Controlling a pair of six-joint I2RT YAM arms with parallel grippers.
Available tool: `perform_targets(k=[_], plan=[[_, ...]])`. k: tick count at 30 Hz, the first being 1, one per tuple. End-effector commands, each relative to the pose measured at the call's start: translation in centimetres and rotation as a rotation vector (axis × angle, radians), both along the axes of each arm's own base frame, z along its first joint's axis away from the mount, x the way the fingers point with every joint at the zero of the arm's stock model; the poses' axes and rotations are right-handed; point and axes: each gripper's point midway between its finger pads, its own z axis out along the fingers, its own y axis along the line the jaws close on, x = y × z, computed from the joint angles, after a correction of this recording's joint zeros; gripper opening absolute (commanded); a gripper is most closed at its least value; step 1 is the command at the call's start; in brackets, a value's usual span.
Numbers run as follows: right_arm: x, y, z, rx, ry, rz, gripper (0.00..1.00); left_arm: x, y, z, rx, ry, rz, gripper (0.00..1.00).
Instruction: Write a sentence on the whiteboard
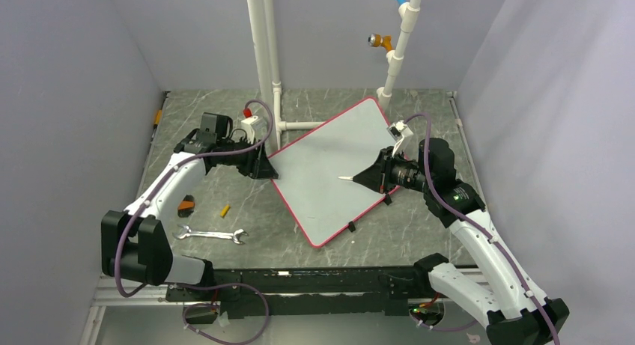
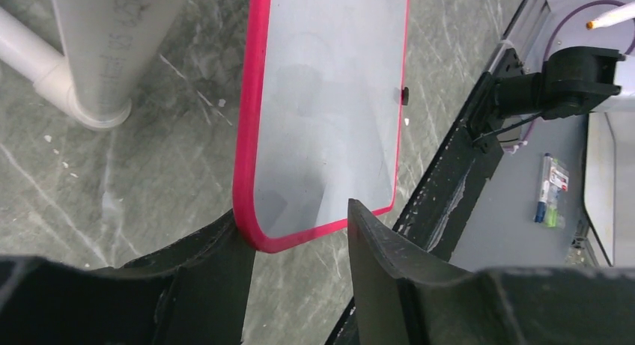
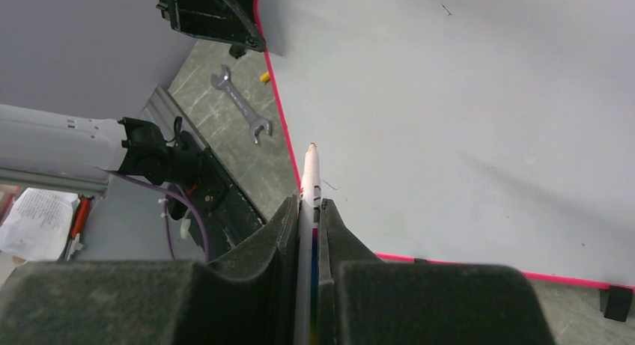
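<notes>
Over the grey marbled table is the whiteboard, which is tilted with its left corner raised and turned like a diamond in the middle of the scene. One corner is pointing far towards the white pipes and another near towards the arm bases. Its face is showing plain pale white inside the red-pink frame.

The left gripper is sitting at the board's left corner. In the left wrist view its fingers are standing apart with that rounded corner between them. The left finger is lying against the frame, and whether the pair is actually pinching the board cannot be told.

The right gripper is reaching in from the right over the board. Its fingers are pressing together on a white marker, whose tip is pointing left above the board's middle. The tip is not touching the surface.

A silver wrench is lying on the table left of the board, near the left arm. A small yellow piece is resting just beyond it.
</notes>
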Motion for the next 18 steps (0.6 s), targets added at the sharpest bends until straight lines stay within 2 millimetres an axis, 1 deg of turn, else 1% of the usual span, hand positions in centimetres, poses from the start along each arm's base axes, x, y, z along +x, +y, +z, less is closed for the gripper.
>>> perform_targets(k=[1, 3, 5, 6, 8, 12, 16, 18], plan=[[0.2, 0.3, 0.9, 0.026, -0.044, 0.014, 0.0, -0.2, -1.4, 1.6, -0.091, -0.012, -0.072, 0.53], [0.1, 0.4, 0.9, 0.029, -0.043, 0.017, 0.0, -0.1, -1.6, 1.7, -0.101, -0.009, -0.074, 0.58], [0.1, 0.4, 0.9, 0.031, -0.04, 0.019, 0.0, 0.2, -1.6, 1.5, -0.101, -0.002, -0.069, 0.61], [0.1, 0.5, 0.9, 0.033, -0.041, 0.019, 0.0, 0.4, -1.6, 1.3, -0.097, 0.002, -0.065, 0.61], [0.2, 0.5, 1.0, 0.039, -0.043, 0.018, 0.0, 0.8, -1.7, 1.0, -0.096, 0.007, -0.065, 0.59], [0.2, 0.7, 0.9, 0.048, -0.04, 0.024, 0.0, 1.2, -2.2, 0.8, -0.118, 0.061, -0.057, 0.42], [0.2, 1.0, 0.7, 0.056, -0.036, 0.034, 0.0, 1.4, -2.3, 0.7, -0.113, 0.067, -0.055, 0.18], [0.3, 1.2, 0.4, 0.055, -0.033, 0.041, 0.0, 1.2, -2.3, 0.8, -0.107, 0.055, -0.057, 0.09]])
